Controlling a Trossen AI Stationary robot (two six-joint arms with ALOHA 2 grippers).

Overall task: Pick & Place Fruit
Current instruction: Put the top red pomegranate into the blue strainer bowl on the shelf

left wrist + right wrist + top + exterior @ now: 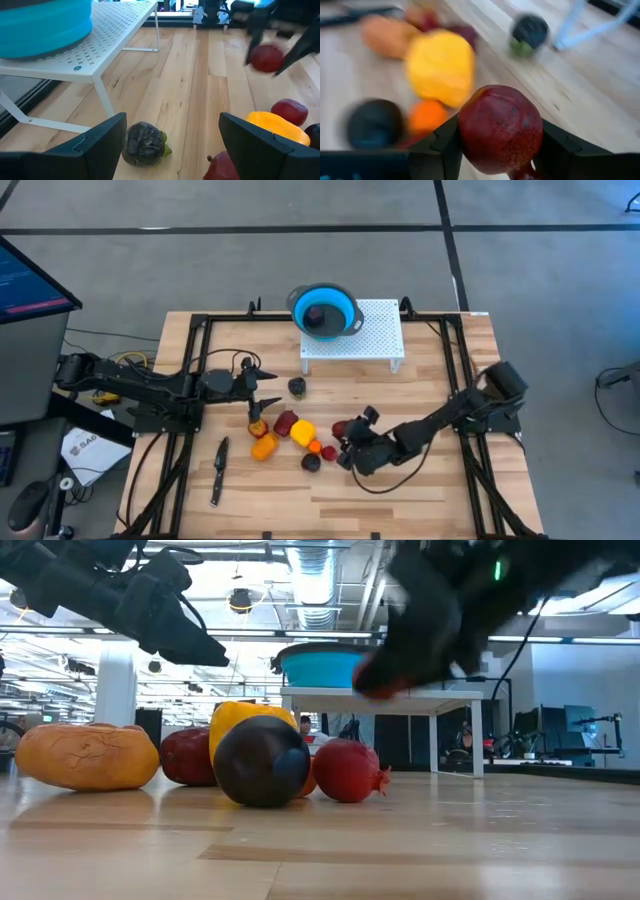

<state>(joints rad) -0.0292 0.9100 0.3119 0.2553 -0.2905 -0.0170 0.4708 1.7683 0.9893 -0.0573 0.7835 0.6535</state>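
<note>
My right gripper [347, 436] is shut on a red fruit [500, 127] and holds it above the table right of the fruit cluster. Resting on the wood are a yellow fruit [303, 431], an orange one [264, 446], a dark red one [286, 422], a small orange one [315, 446] and a near-black one [311, 463]. Another dark fruit [144, 145] lies apart, just ahead of my open left gripper [268, 392]. The blue bowl [324, 310] stands on a white perforated stand [375, 330] at the far edge. My right gripper pinches the red fruit by its two rounded sides [467, 135] between its two fingers [445, 147]. The fingers slant down from the table's right side. The fruit [385, 680] hangs clear of the table, its pointed tip [522, 172] toward the gripper.
A black knife [218, 470] lies near the front left. A dark metal frame [200, 330] runs around the table's edges. Bare wood lies between the fruit cluster and the white stand [115, 35], and along the front edge.
</note>
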